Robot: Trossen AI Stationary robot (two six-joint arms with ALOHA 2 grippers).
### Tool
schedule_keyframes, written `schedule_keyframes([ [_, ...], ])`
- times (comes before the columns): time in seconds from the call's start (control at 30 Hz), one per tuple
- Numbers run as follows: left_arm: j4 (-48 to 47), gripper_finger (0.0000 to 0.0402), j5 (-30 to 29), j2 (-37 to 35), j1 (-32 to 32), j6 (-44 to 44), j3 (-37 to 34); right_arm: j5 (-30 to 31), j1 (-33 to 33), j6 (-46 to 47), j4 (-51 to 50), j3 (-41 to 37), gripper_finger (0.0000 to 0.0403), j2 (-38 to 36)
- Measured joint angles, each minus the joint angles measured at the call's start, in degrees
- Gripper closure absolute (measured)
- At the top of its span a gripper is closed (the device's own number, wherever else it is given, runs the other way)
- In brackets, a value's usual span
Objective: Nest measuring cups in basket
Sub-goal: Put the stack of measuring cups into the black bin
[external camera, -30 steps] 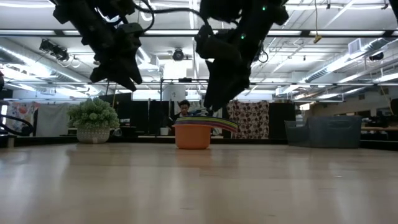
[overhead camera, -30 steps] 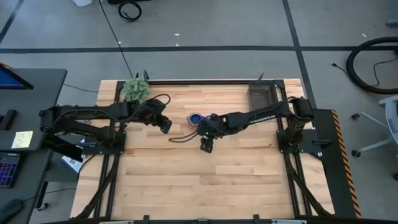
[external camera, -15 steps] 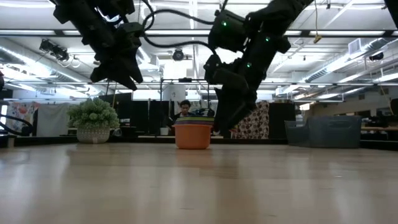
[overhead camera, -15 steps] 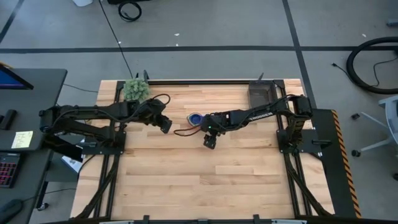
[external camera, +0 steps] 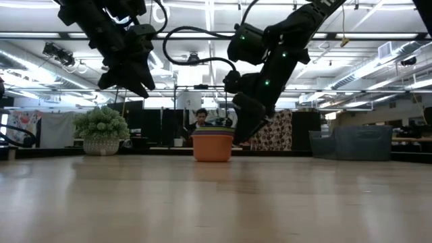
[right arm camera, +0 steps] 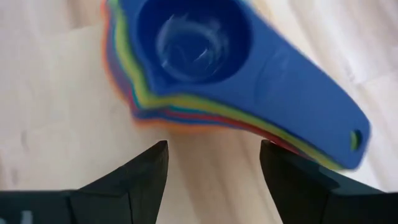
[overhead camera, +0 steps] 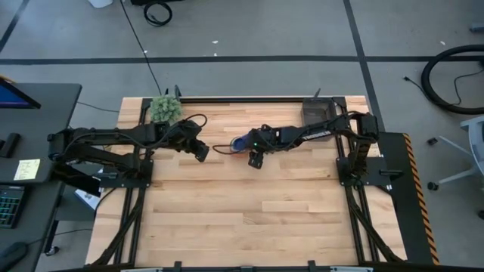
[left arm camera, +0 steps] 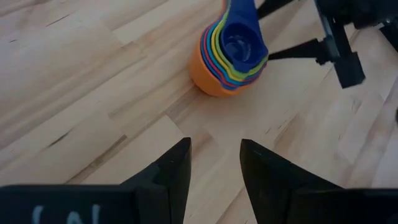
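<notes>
The right gripper (overhead camera: pixel 255 159), jaws apart, is swinging back toward the nested measuring cups (overhead camera: pixel 238 143) mid-tabletop; the basket (overhead camera: pixel 318 115) waits empty at the far right corner.

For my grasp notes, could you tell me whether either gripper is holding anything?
Nothing held: right gripper open beside the stacked measuring cups; left gripper open, apart.

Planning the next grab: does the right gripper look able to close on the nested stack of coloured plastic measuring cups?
Probably yes: the right gripper hangs open just beside the stack of measuring cups, nothing between.
</notes>
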Motion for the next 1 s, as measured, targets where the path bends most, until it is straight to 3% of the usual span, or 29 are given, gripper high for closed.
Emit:
schedule_keyframes([
  [0.37, -0.04, 0.0260, 0.00, 0.00, 0.00, 0.00, 0.00, 0.27, -0.77, -3.77, 2.55, 0.00, 0.0146, -0.06],
  [0.7, -0.48, 0.0260, 0.00, 0.00, 0.00, 0.09, 0.00, -0.86, 7.53, -5.07, 2.18, 0.08, 0.0146, -4.81],
  [1.0, -0.48, 0.0260, 0.00, 0.00, 0.00, 0.22, 0.00, -2.60, 14.15, 3.28, 7.05, 0.09, 0.0146, -6.14],
])
